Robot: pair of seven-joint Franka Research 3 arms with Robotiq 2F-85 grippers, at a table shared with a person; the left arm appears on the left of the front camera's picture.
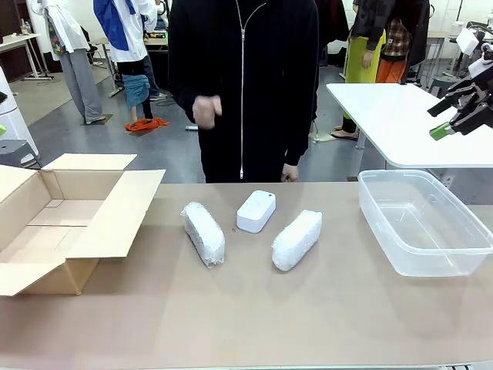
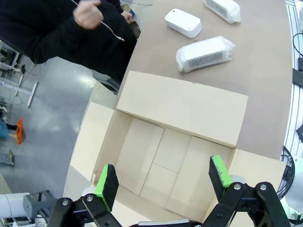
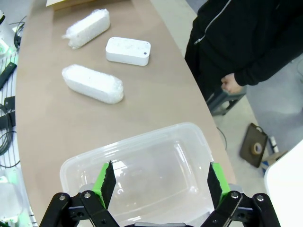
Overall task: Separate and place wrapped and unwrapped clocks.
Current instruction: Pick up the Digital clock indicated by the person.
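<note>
Clocks sit mid-table, untouched. The bare white clock point(image 1: 256, 210) is my landmark: left wrapped bundle point(image 1: 203, 233) is just left of it, right wrapped bundle point(image 1: 296, 240) just right of it, neither touching it. Cardboard box point(image 1: 115, 212) stands well to its left, clear tub point(image 1: 424, 223) well to its right. These are probably the two sorting bins, though I cannot tell which takes which. My left claw point(image 2: 162, 163) hovers far left of the clock, looking into the box; my right claw point(image 3: 161, 164) hovers far right, looking into the tub. Both are spread wide and empty.

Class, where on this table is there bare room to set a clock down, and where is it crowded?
Free: the table strip robot-side of the wrapped bundles; inside the cardboard box and plastic tub. Crowded: mid-table, both bundles flanking the bare clock.
</note>
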